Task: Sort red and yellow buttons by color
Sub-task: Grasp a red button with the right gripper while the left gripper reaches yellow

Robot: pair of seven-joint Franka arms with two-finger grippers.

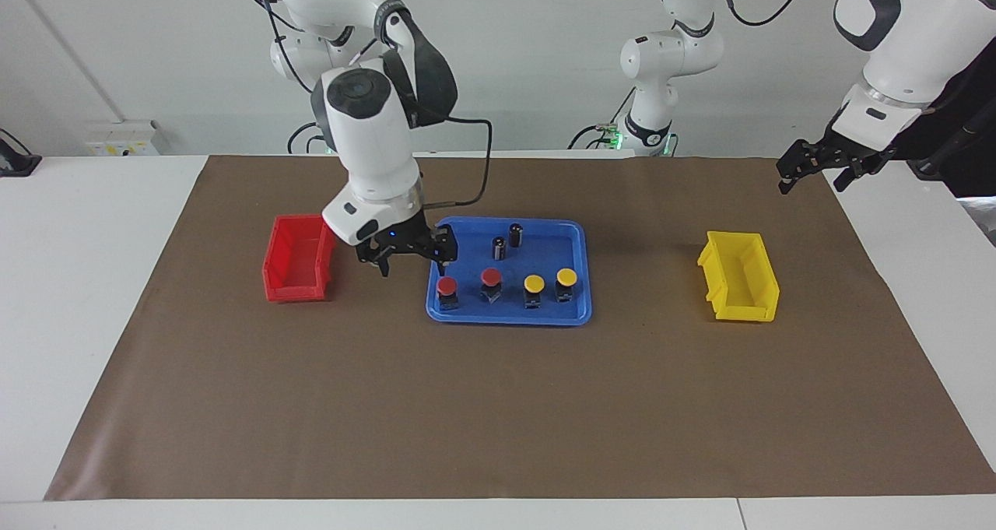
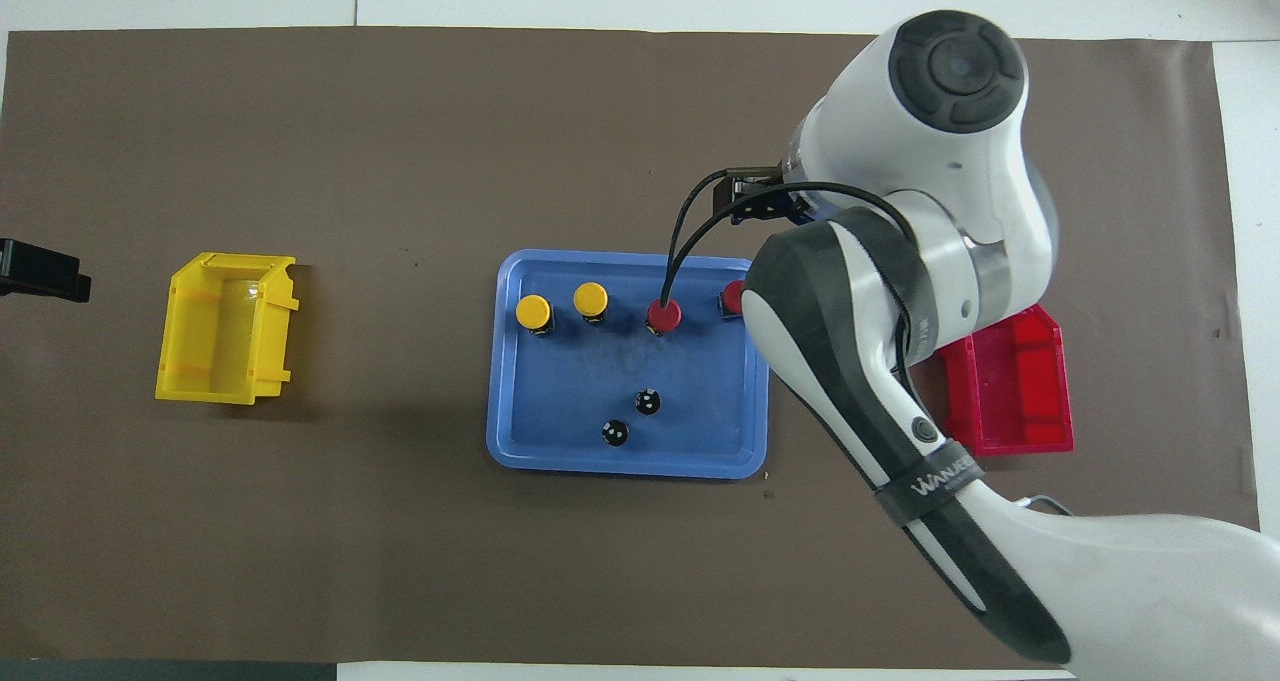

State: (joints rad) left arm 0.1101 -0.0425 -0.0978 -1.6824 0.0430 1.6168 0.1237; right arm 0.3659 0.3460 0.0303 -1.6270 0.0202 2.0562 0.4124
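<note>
Right gripper (image 1: 411,258): fingers wide apart, nothing held, over the blue tray (image 1: 577,309) at its edge toward the right arm's end, still high up and not yet over the outer red button (image 1: 447,286). Left gripper (image 1: 815,170): open and empty, waiting over the table's left-arm end, well apart from the yellow bin (image 1: 739,287). In the tray, one row: second red button (image 1: 491,277), two yellow buttons (image 1: 534,283) (image 1: 566,277); two dark cylinders (image 1: 506,241) nearer to the robots. Red bin (image 1: 298,258) beside the tray.

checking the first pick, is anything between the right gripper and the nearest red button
Nothing visible. The right gripper, open, hangs over the blue tray's rim beside the end red button. The two black cylinders stand clear, nearer the robots.
</note>
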